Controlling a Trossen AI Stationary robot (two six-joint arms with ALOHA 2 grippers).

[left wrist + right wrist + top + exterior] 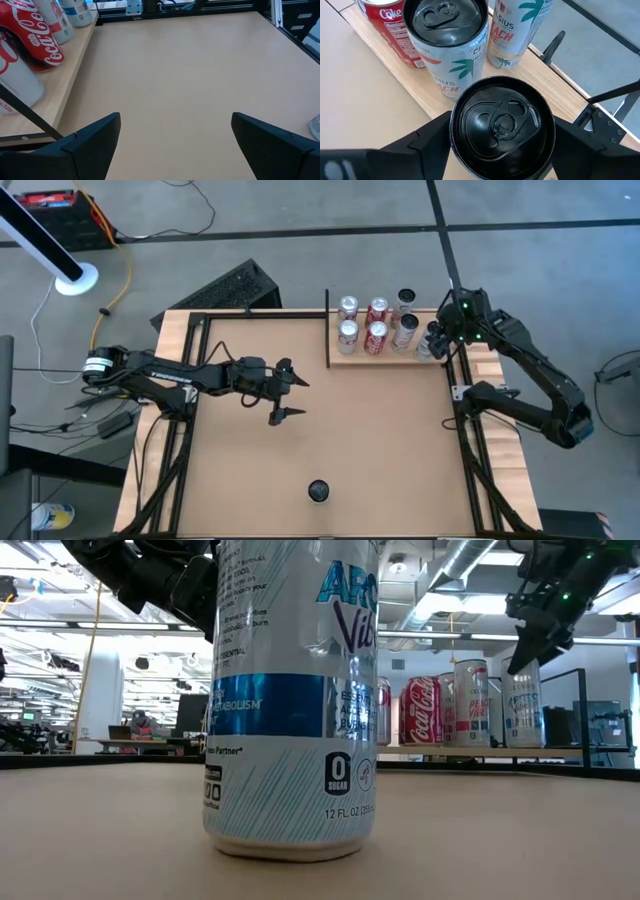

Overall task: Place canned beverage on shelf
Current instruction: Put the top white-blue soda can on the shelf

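**Q:** What have you got in hand?

**A:** In my right gripper [500, 145], a slim aluminium can with a black lid and pull tab [501, 122]. My fingers sit on either flank of it, closed against its sides. I'm at the right end of the small light-wood shelf with black metal rods [388, 356], at the table's far right corner. From the wrist the can seems to hang over the plank's near edge, though I can't tell whether its base has touched wood.

**Q:** What's beyond it?

**A:** Just past my can stands a white peach-flavour can with a palm print [451, 47], then a second one like it [517, 30], and a red cola can [385, 30] to one side. More silver and red cans fill the plank's other end.

**Q:** So which step is this?

**A:** The placing, I'd judge. Next I'd need to lower until the can stands upright on bare wood, clear of the nearest white can, then spread my fingers and lift straight up without tipping anything.

**Q:** And your other arm?

**A:** My left gripper [285, 392] waits over the middle-left of the smooth tan tabletop [380, 440], fingers spread wide, holding nothing. A tall blue-and-white drink can [318, 491] stands alone at the table's near edge, still to be shelved
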